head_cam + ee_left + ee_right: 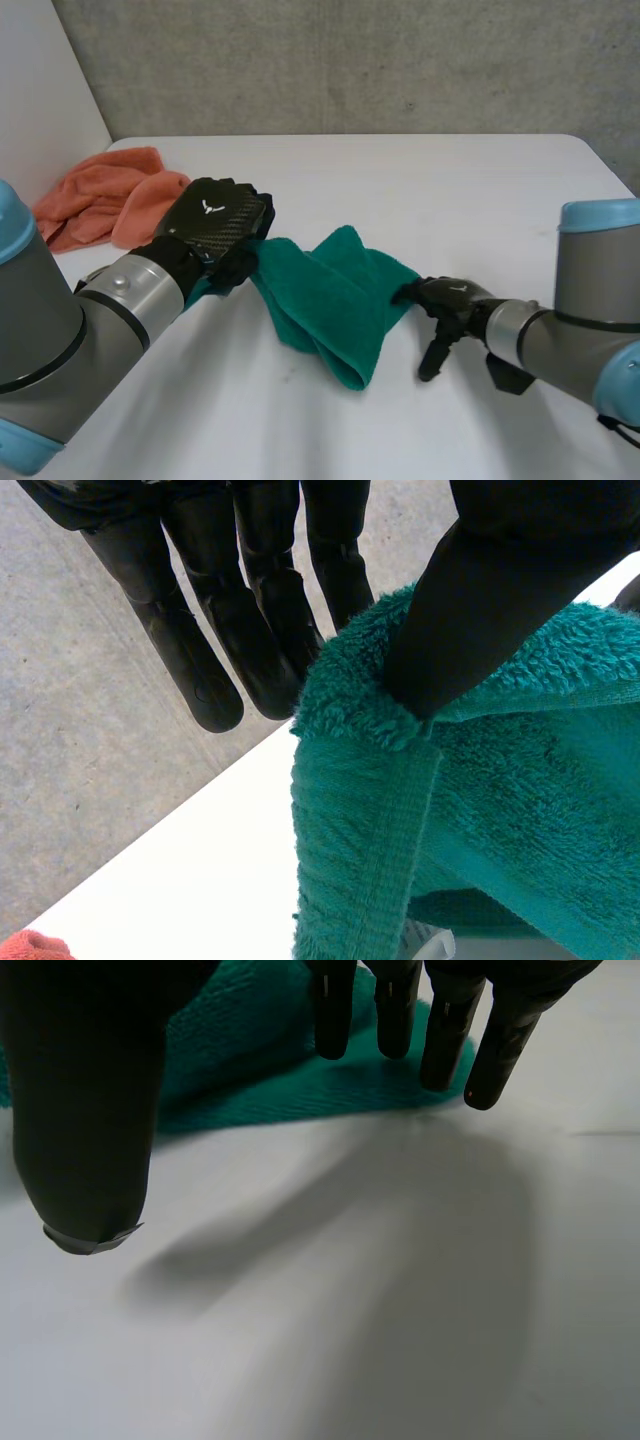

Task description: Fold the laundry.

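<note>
Fold in progress, teal towel. The towel (330,292) lies bunched in the middle of the tabletop (420,175), with its left end raised off the surface by the left hand (215,222). An orange cloth (100,195) sits crumpled at the far left, well apart from the work.

Left hand: in the left wrist view the thumb (480,605) presses down on the hemmed corner of the towel (500,830) and pinches it against the straight fingers (205,665).

Right hand (450,297): it is spread and holds nothing. The right wrist view shows the fingers (333,1010) straight, with their tips at the near edge of the towel (250,1075). The thumb (90,1110) stands well clear, above bare tabletop.

Step in hand, as judged: securing the opposite end so that the towel can be spread flat before folding.

To do this well, the right hand should slide its fingers under the edge and find the true corner rather than a mid-edge bunch, then close the thumb firmly on the hem. The left pinch should hold at the same height, so that both corners rise level. The hands should draw apart only until the fabric is taut, since loose terry sags and creases the fold line.
</note>
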Tool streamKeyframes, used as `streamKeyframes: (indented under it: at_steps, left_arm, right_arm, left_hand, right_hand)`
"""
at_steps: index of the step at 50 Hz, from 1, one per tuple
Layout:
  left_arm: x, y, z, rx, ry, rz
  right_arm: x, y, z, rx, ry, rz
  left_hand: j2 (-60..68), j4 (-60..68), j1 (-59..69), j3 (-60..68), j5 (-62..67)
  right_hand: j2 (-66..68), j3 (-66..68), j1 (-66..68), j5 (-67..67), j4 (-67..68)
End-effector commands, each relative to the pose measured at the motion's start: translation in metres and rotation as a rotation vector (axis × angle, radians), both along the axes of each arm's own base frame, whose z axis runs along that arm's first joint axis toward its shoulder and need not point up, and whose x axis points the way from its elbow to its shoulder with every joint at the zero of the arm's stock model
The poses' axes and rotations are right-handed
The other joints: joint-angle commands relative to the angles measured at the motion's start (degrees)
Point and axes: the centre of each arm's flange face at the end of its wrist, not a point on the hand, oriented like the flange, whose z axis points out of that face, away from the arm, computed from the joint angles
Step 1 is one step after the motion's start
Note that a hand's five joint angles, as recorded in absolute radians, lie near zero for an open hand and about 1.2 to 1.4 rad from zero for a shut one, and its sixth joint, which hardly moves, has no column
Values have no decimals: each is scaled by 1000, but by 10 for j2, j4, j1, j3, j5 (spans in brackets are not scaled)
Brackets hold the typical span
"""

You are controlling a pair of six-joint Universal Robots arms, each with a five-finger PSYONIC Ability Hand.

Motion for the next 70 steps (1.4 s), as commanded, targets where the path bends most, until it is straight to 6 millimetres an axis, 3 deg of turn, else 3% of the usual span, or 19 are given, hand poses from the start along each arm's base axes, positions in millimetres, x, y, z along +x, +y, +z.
streamKeyframes:
  at_steps: [1,15,19,22,24,27,31,32,38,45,52,58,63,68,70]
  left_arm:
    - [-1,3,0,4,1,-8]
    - [-1,4,-3,14,-1,-9]
    - [-1,3,-5,21,-3,-7]
    - [-1,3,-8,31,-1,-8]
    - [-1,3,-8,38,2,-5]
    - [0,1,-8,36,2,-1]
    - [1,1,-4,26,8,5]
    - [2,1,-3,22,8,5]
    - [7,4,4,4,6,14]
    - [23,-4,-8,55,-24,69]
    - [23,1,-22,116,-55,61]
    - [23,-1,-37,163,-87,62]
    - [23,-2,-40,174,-90,62]
    - [20,-7,-43,174,-91,60]
    - [19,-9,-43,165,-89,59]
  right_arm:
    - [31,3,-9,-1,-78,28]
    - [73,5,-10,7,-206,57]
    - [81,7,-11,40,-250,45]
    - [84,3,-10,54,-288,25]
    - [84,-1,-6,37,-293,9]
    - [83,-8,3,-4,-300,2]
    - [77,-17,45,-178,-280,28]
    - [71,-21,67,-282,-245,51]
    - [40,-31,127,-658,70,116]
    - [32,-34,162,-835,272,99]
    - [33,-42,172,-879,349,118]
    - [36,-61,174,-940,466,87]
    - [43,-69,153,-918,520,119]
    - [44,-61,131,-807,467,116]
    - [42,-57,123,-747,424,100]
  left_hand:
    - [116,113,179,118,152]
    - [116,113,179,118,152]
    - [116,113,179,118,152]
    - [116,113,179,118,152]
    - [116,113,179,118,152]
    - [116,113,179,118,152]
    - [116,113,179,118,152]
    - [116,113,179,118,152]
    - [116,113,179,118,152]
    - [116,113,179,118,152]
    - [116,113,179,118,152]
    - [116,113,179,118,152]
    - [116,113,179,118,152]
    - [116,113,179,118,152]
    - [32,30,95,34,69]
  right_hand:
    - [36,35,48,24,30]
    - [76,75,89,64,70]
    - [236,234,248,224,230]
    - [613,612,626,601,607]
    - [673,672,685,661,667]
    - [673,672,685,661,667]
    - [673,672,685,661,667]
    - [673,672,685,661,667]
    - [673,672,685,661,667]
    - [673,672,685,661,667]
    - [673,672,685,661,667]
    - [673,672,685,661,667]
    - [673,672,685,661,667]
    - [158,157,171,146,152]
    - [61,60,74,49,56]
